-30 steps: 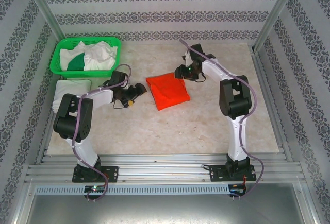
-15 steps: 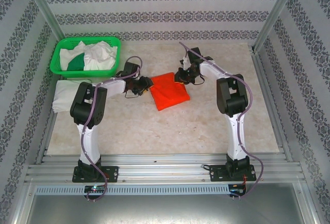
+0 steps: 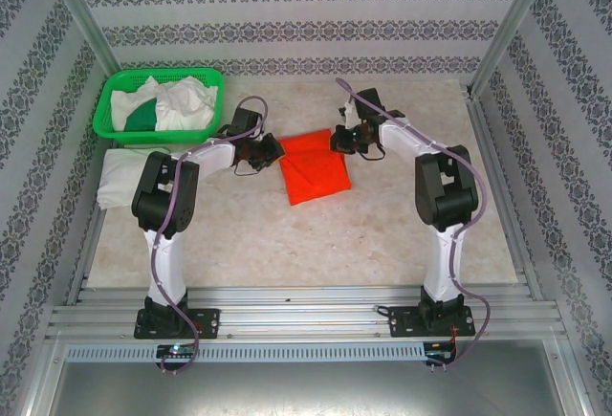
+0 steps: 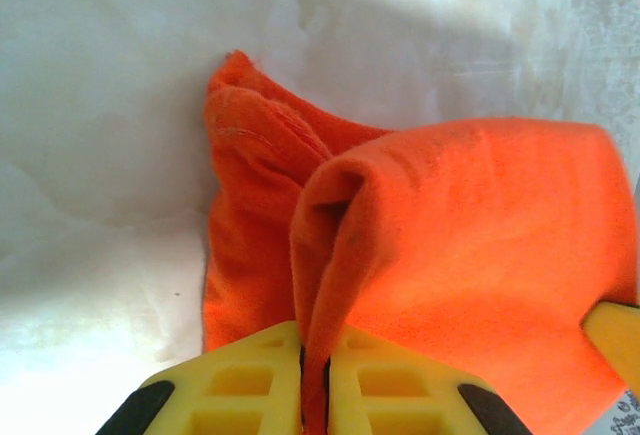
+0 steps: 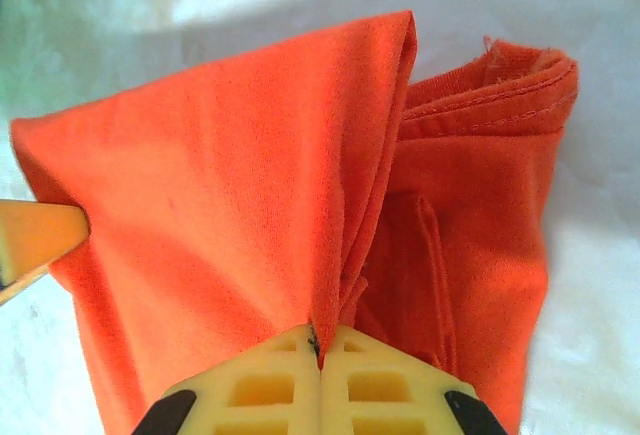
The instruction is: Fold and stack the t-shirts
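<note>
we list, left to right: green basket (image 3: pixel 143 135) at the far left of the table (image 3: pixel 382 234), white and dark green t-shirts (image 3: pixel 186 100) inside; folded white t-shirt (image 3: pixel 122 169) just in front of it; left end effector (image 4: pixel 314 355), clamped on the left edge of the orange-red t-shirt (image 3: pixel 314 175) mid-table; right end effector (image 5: pixel 318 340), clamped on its far right corner.

tee (image 4: pixel 480 245): soft matt orange cloth, faintly fuzzy. left gripper (image 4: pixel 314 375) fingers (image 4: pixel 245 390): smooth yellow plastic. beyond them, table (image 4: pixel 100 105): pale, smooth, slightly glossy.
</note>
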Controlling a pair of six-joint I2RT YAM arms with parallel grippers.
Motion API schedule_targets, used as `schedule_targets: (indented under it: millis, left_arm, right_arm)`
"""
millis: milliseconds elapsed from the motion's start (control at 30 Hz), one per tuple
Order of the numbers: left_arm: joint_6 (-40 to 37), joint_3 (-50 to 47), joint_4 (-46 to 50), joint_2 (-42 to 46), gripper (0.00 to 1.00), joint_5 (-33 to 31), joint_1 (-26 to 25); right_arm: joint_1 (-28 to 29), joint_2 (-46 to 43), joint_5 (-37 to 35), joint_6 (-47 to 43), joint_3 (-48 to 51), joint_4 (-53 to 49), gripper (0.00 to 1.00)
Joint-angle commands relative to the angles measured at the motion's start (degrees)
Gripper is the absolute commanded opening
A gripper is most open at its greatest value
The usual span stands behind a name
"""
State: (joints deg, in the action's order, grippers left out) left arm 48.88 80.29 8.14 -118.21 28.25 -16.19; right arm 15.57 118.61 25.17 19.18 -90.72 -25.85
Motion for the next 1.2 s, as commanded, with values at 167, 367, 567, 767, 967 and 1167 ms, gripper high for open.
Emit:
schedule_targets:
  millis: [167, 367, 567, 767, 967, 1167]
  left_arm:
    - [-3.79, 5.49, 4.47, -1.22, 0.14, -0.10, -0.71]
    - [-3.08, 6.92, 6.34, -4.68, 0.18, -1.02, -0.65]
    - [-3.92, 7.48, 7.16, -6.93, 0.48, -0.88, -0.60]
    - [-4.77, 4.91, 6.03, -2.64, 0.71, -3.98, -0.62]
    - [-3.86, 1.37, 7.08, 2.84, 1.00, -5.61, -0.61]
    - [0.45, 1.39, 11.21, 2.52, 1.00, -3.16, -0.62]
  right_arm:
    - [0.73, -3.98, -8.45, 3.27, 5.94, 4.89, 0.00]
    - [0.49, 0.38, -7.18, 3.31, 3.56, 4.31, 0.00]
    - [0.46, 2.81, -7.60, 3.75, 0.20, 2.53, 0.10]
    - [-0.33, -2.53, -11.26, 3.91, 2.85, 4.03, 0.72]
    - [-2.46, -2.02, -9.29, 5.70, 3.73, 3.48, 0.84]
    - [-2.53, 3.38, -2.28, 8.04, 0.37, 1.47, 0.78]
